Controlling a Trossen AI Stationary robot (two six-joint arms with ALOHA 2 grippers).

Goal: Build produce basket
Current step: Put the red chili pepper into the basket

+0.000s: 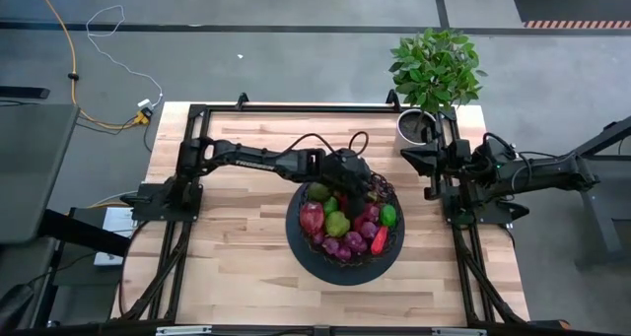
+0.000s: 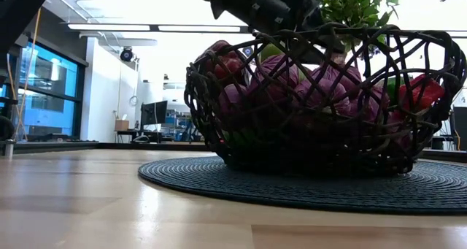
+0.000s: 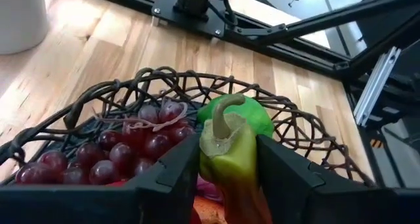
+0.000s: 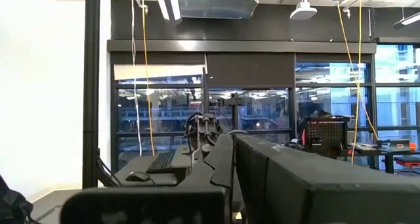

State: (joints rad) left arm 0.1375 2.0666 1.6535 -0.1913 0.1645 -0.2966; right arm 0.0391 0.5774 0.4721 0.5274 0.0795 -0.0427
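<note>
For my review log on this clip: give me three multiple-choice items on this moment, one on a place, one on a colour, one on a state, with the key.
1. Where is the left hand?
A. over the basket
B. beside the potted plant
C. off the table

2. What colour is the mat under the basket?
A. white
B. red
C. black

3. What is the left hand doing?
A. gripping a pepper near its stem
B. open and empty
C. gripping grapes

Key: 1 A, the high view shows it above the bowl; 2 C, the low view shows a dark round mat; 3 A, the left wrist view shows the fingers clamping the pepper.
</note>
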